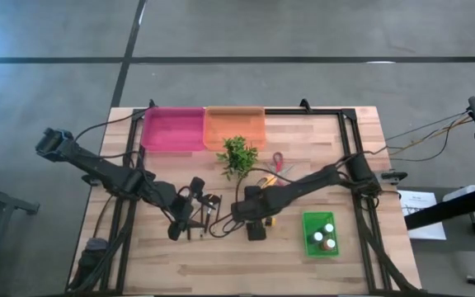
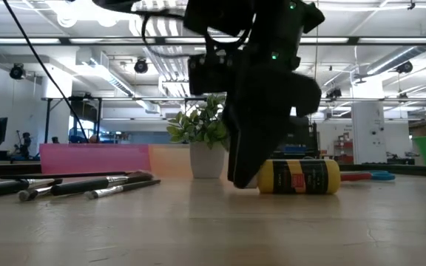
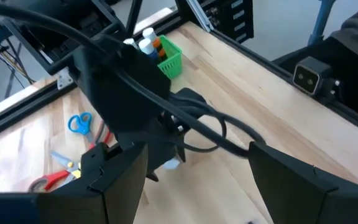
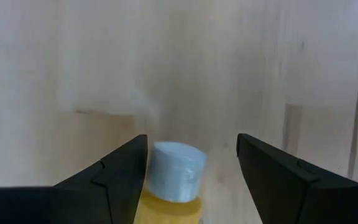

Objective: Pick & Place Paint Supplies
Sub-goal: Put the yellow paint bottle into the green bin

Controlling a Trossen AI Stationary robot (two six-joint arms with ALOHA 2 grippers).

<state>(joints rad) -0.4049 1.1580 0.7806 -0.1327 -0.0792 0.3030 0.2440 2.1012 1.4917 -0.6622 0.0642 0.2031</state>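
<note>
A yellow paint bottle (image 2: 298, 177) with a dark label lies on its side on the table. In the right wrist view its pale cap (image 4: 178, 169) shows between the fingers of my open right gripper (image 4: 191, 158), which comes down at it from above (image 1: 256, 229). Several dark-handled brushes (image 2: 87, 183) lie flat on the table near my left gripper (image 1: 186, 216), which hovers open (image 3: 197, 180) and holds nothing. A green basket (image 1: 320, 245) holds small bottles with white caps (image 1: 329, 228). My right gripper stands astride the cap end of the lying yellow bottle, pointing down from above. One finger (image 4: 126, 163) is right against the cap's side and the other stands apart from it. I cannot tell whether that finger touches.
A pink tray (image 1: 173, 128) and an orange tray (image 1: 235, 126) sit at the far edge. A leafy green plant in a white pot (image 1: 237, 155) stands mid-table, with scissors (image 1: 277, 161) beside it. Black cables loop between the two arms. Bare wood lies along the near edge.
</note>
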